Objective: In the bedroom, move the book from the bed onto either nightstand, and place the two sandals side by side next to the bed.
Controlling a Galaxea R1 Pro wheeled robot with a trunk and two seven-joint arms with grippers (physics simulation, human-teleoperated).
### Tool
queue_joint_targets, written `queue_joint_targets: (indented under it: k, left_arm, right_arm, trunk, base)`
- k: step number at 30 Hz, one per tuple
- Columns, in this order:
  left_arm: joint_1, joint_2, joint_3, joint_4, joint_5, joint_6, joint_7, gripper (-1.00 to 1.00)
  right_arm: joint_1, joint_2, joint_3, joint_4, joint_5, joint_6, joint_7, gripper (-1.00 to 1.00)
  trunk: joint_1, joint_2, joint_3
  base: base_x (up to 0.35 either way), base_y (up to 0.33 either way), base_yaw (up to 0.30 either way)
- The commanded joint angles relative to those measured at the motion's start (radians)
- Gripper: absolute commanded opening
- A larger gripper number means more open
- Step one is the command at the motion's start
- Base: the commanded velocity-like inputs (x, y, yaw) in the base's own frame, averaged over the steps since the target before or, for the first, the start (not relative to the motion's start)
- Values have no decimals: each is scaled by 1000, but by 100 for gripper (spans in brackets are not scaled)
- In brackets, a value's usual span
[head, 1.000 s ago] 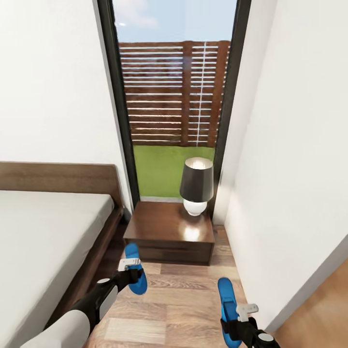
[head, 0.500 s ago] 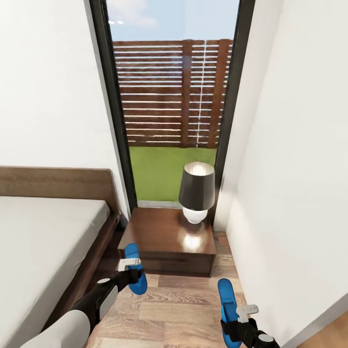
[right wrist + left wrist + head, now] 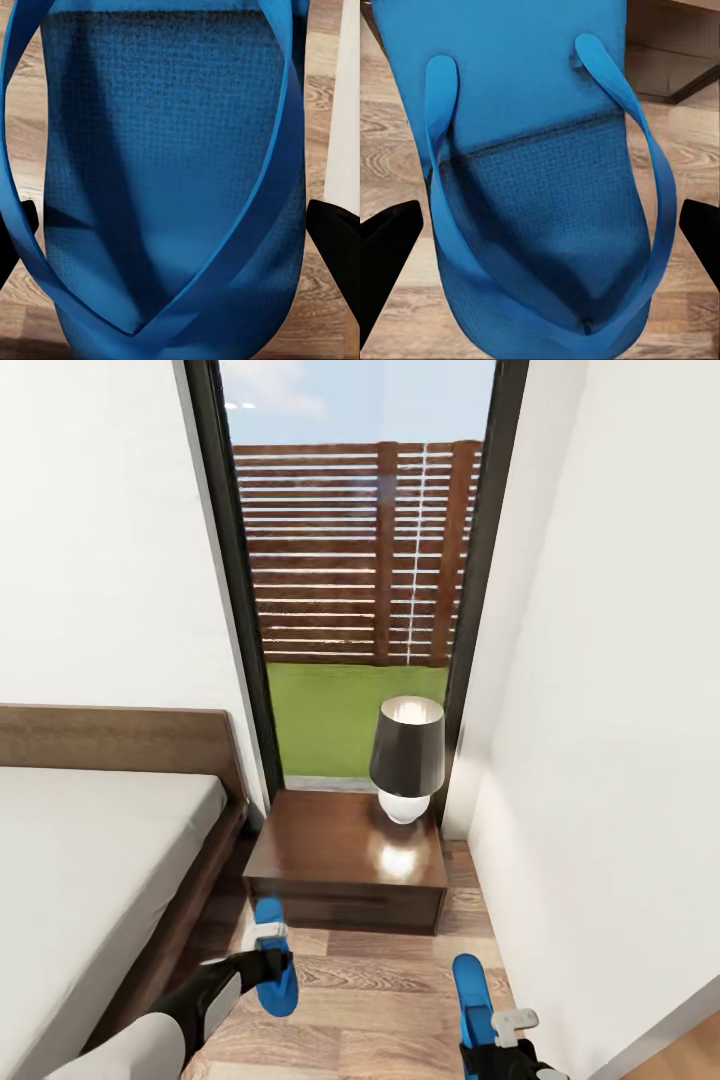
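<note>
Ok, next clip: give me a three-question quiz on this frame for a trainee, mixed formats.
1. True or false: the left gripper and the right gripper each hold a blue sandal.
2. Multiple choice: what stands on the nightstand? A) a book B) a lamp C) a sandal
3. Fill in: seen from the head camera, the bed lies to the nightstand's ____.

Key: 1 true, with the left sandal and the right sandal both gripped. 2 B. 3 left.
</note>
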Motion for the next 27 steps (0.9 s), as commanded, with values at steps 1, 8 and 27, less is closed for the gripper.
queue_joint_targets:
  k: [1,8,27]
  left_arm:
    - [0,0,-6,11,11,7,1,-100]
    - [3,-3,-6,60,8,17,49,-100]
    - [48,-12,-6,79,10,52,100,-100]
  right_arm:
    - [0,0,-2,2,7,6,4,-100]
    - [0,-1,-5,16,7,5,3,-100]
    - [0,-3,-10,67,12,4,1,-100]
  trunk:
    - [0,-1,-1]
    - [0,-1,-1]
    - [0,-1,-1]
  base:
    - [2,0,0]
    - [0,0,0]
    - [0,0,0]
